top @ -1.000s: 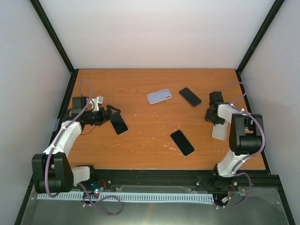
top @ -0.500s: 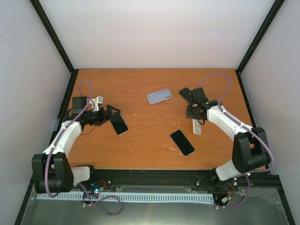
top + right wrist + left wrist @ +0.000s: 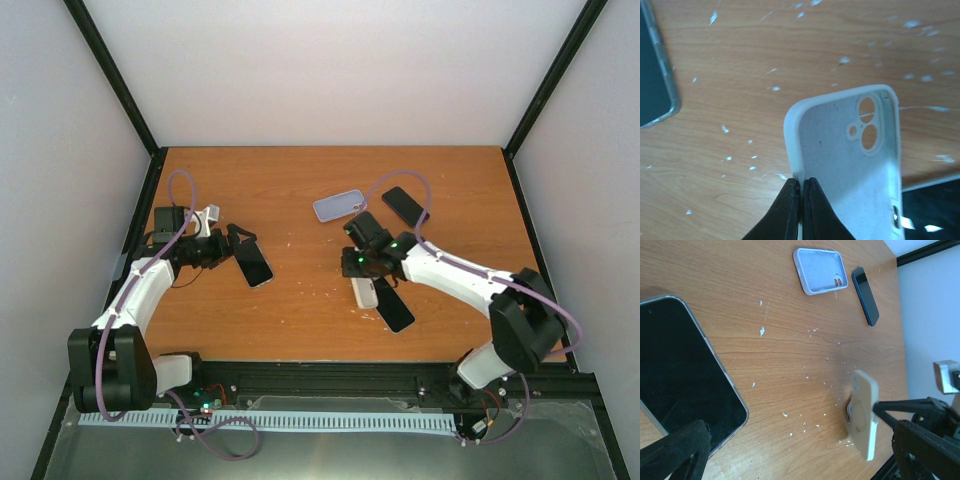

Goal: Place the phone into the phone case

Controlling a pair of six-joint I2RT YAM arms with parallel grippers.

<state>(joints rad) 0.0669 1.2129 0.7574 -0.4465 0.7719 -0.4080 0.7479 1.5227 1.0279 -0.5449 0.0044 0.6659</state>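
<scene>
The right gripper is pinched tight on one long side wall of the white phone case, with the right arm stretched across to the middle of the table. The case is held somewhat tilted above the table. Its open cavity faces the right wrist camera, and its camera-cutout end points away from the wrist. From above, its long axis runs diagonally from far-left to near-right. Just to its near-right a black phone lies flat on a similar diagonal. On the left side of the table the left gripper has its jaws spread wide and grips nothing. The silver-rimmed phone lies flat, dark screen up, just ahead of those jaws. Its long axis also slants from far-left to near-right. Farther back, a lavender phone case lies cavity up, and to its right a dark blue phone lies flat.
</scene>
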